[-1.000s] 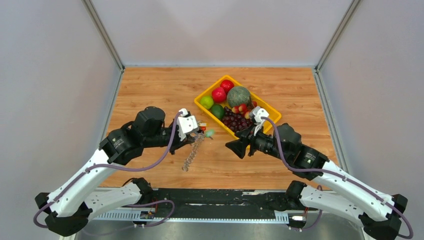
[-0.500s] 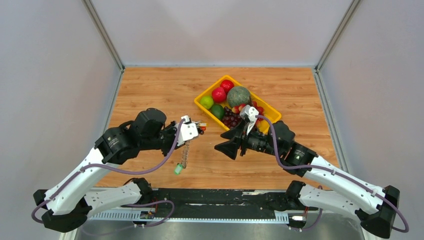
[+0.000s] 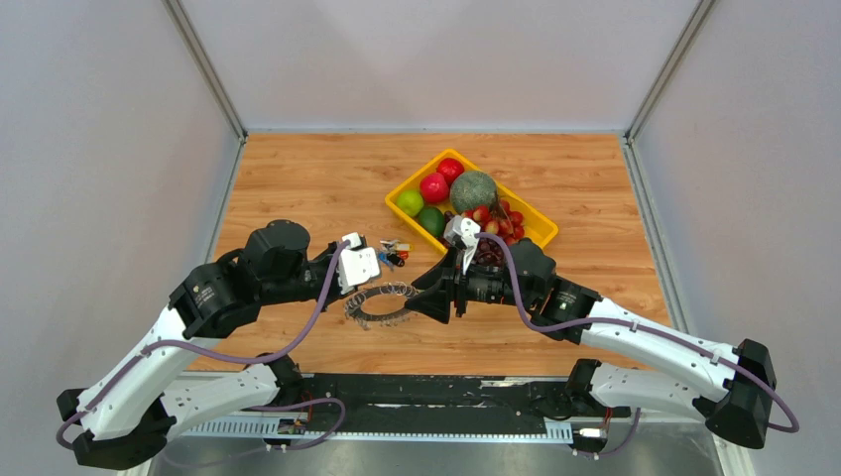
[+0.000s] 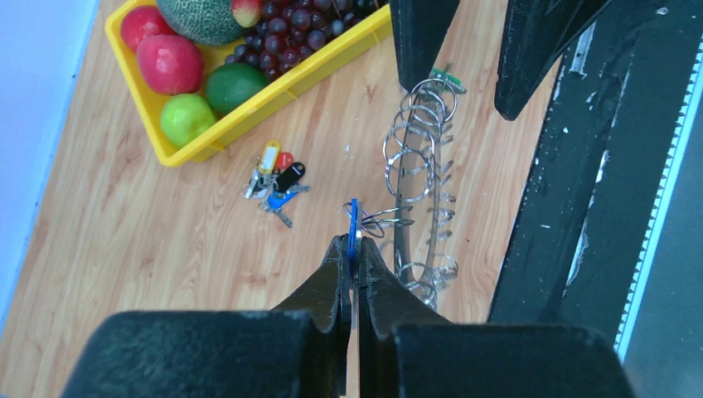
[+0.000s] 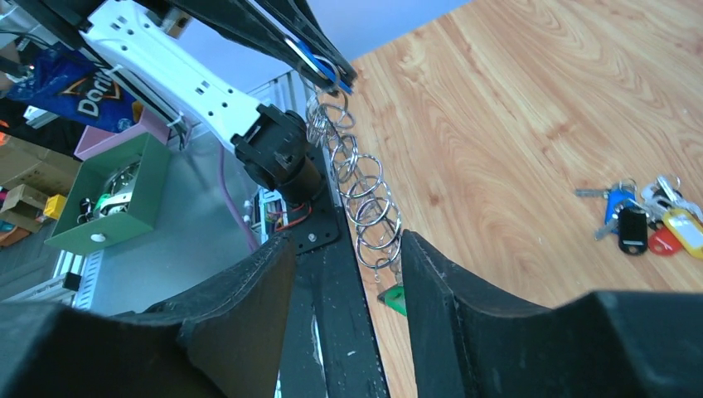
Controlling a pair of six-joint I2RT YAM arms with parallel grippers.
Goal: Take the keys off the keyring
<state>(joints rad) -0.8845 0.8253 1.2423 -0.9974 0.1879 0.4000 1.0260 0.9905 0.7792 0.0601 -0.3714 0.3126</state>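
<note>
Inside the left gripper, both wrist views show a pinched blue key; right gripper gapes beside the keyring.

keyring: shiny metal | table: matt wood | tray: seemingly glossy plastic

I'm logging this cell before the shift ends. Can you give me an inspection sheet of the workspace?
Surface: wooden table, no damage seen.
Job's things: keyring, keys threaded on it.
Clutter: yellow tray of fruit; small coloured key cluster.
Grippers: left gripper shut on a blue-headed key; right gripper open, astride the keyring.
Cables: purple cables along both arms, nothing snagged seen.
Surroundings: grey walls; green box beyond the table edge.
</note>
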